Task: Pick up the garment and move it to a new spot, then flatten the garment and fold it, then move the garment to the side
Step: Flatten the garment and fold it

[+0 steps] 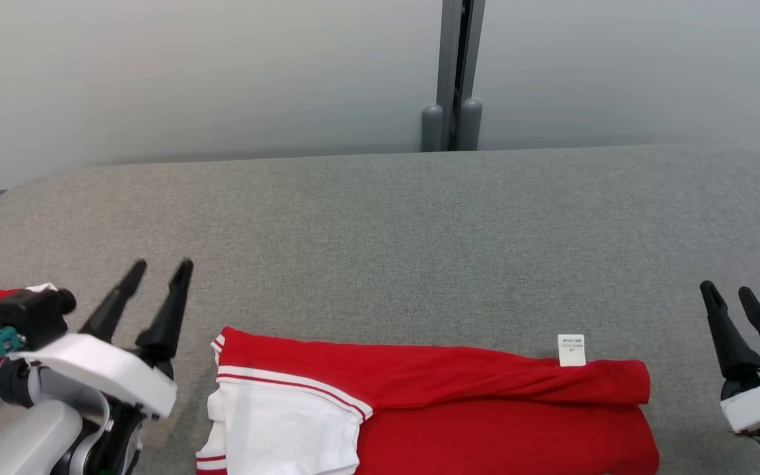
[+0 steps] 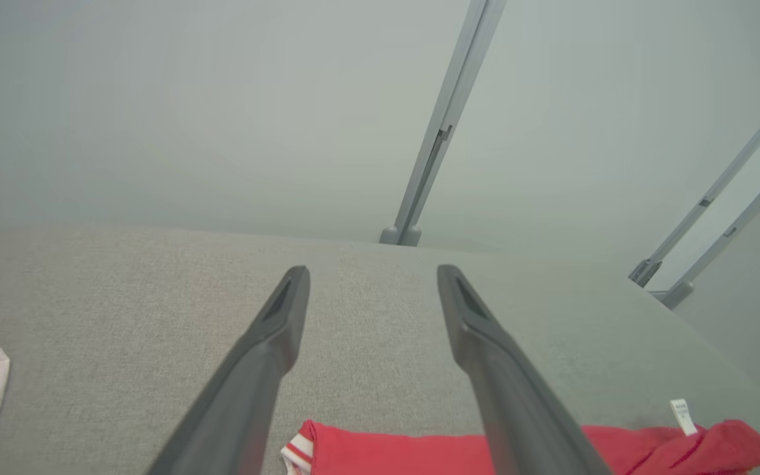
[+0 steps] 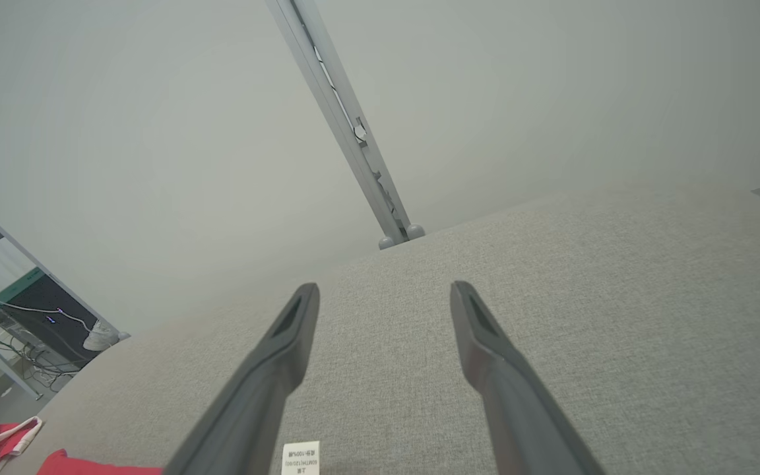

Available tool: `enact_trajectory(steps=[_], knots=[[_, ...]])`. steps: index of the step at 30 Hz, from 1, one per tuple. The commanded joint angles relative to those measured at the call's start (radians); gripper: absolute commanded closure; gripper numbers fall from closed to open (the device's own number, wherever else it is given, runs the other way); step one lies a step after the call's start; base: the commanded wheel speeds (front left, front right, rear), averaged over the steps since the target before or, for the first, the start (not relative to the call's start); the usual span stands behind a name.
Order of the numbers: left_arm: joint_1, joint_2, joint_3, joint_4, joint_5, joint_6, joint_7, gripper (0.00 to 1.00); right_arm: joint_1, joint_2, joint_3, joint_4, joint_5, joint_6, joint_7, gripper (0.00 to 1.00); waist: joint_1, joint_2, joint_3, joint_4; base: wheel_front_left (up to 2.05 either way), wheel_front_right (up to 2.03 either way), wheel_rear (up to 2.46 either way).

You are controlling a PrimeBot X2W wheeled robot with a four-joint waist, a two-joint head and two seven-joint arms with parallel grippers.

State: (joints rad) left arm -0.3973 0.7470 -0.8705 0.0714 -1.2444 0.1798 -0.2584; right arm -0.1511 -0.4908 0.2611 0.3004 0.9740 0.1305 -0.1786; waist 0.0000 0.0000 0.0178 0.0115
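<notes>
Garment (image 1: 459, 409): folded red-and-white, flat on the table (image 1: 380, 231), between our two sets of jaws, touching neither.
Left gripper (image 1: 161, 265): jaws apart, empty.
Right gripper (image 1: 726, 288): jaws apart, empty.
Why: we judge folding done; jaws flank it, ready for the sideways move.

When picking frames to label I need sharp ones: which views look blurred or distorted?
Head view: even light, garment crisp, left gripper tips slightly smeared. Left wrist view: its fingers soft near the lens, post leans, wall hazy. Right wrist view: right gripper fingers equally soft, label fairly sharp.
</notes>
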Motion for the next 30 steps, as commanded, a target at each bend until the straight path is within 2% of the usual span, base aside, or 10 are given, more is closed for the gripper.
enact_trajectory(steps=[1, 3, 7, 12, 13, 14, 20, 30], knots=[[0.035, -0.052, 0.102, -0.004, 0.055, 0.018, -0.005, 0.00, 0.022, 0.023, -0.027, -0.006, -0.035, 0.001, -0.024, 0.00, 0.0000, 0.0000, 0.007, 0.005, 0.00, 0.00, 0.00], [0.095, -0.117, 0.226, -0.007, 0.134, 0.021, -0.005, 0.00, 0.034, 0.058, -0.049, -0.013, -0.067, 0.001, -0.039, 0.00, 0.0000, 0.0000, 0.015, 0.007, 0.00, 0.00, 0.00], [0.202, -0.235, 0.407, -0.014, 0.316, -0.004, -0.006, 0.00, 0.058, 0.112, -0.068, -0.009, -0.122, 0.001, -0.048, 0.00, 0.0000, 0.0000, 0.027, 0.009, 0.00, 0.00, 0.00], [0.292, -0.360, 0.575, -0.015, 0.502, -0.061, -0.006, 0.00, 0.072, 0.153, -0.070, 0.027, -0.178, 0.001, -0.022, 0.00, 0.0000, 0.0000, 0.039, 0.011, 0.00, 0.00, 0.00], [0.313, -0.406, 0.621, -0.014, 0.567, -0.085, -0.006, 0.00, 0.078, 0.166, -0.067, 0.050, -0.191, 0.001, 0.009, 0.00, 0.0000, 0.0000, 0.041, 0.013, 0.00, 0.00, 0.00], [0.320, -0.427, 0.648, -0.017, 0.596, -0.098, -0.006, 0.00, 0.076, 0.170, -0.068, 0.062, -0.195, 0.001, 0.024, 0.00, 0.0000, 0.0000, 0.042, 0.014, 0.00, 0.00, 0.00], [0.358, -0.530, 0.749, 0.002, 0.712, -0.173, -0.006, 0.00, 0.068, 0.192, -0.051, 0.120, -0.213, 0.001, 0.090, 0.00, 0.0000, 0.0000, 0.039, 0.019, 0.00, 0.00, 0.00], [0.364, -0.612, 0.820, 0.052, 0.801, -0.254, -0.006, 0.00, 0.063, 0.218, -0.055, 0.187, -0.176, 0.001, 0.182, 0.00, 0.0000, 0.0000, 0.026, 0.030, 0.00, 0.00, 0.00]])
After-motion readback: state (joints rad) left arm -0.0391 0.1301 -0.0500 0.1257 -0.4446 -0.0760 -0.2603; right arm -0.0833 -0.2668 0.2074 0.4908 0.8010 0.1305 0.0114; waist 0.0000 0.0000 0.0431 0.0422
